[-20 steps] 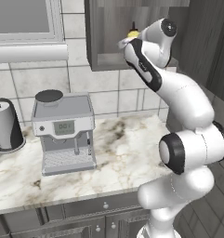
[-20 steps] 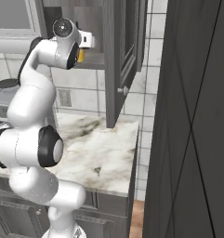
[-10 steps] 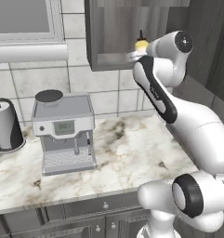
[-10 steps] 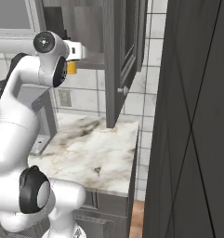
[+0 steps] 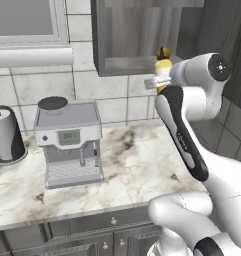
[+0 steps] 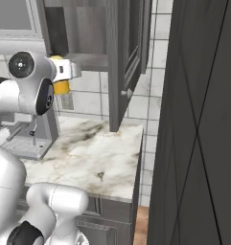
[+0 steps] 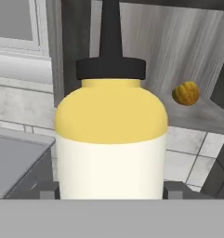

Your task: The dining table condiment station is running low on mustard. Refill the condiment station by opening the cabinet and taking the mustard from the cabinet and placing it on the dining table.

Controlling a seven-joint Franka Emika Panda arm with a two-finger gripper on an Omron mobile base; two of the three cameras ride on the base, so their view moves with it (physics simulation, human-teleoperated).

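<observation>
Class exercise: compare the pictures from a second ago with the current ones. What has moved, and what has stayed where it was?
The hand, shut on the mustard, has drawn back out of the cabinet and a little lower, the arm swinging with it. The cabinet door stays open, and the coffee machine and the small round orange thing on the shelf have not moved.

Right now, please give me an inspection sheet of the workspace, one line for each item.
Surface: marbled counter, some brown stains or veins.
Job's things: mustard held upright, outside the cabinet; cabinet door open.
Clutter: coffee machine, paper towel holder, small orange round thing on the cabinet shelf.
Grippers: pincer shut on mustard.
Cables: nothing seen.
Surroundings: tiled wall, tall dark unit at the right.
</observation>
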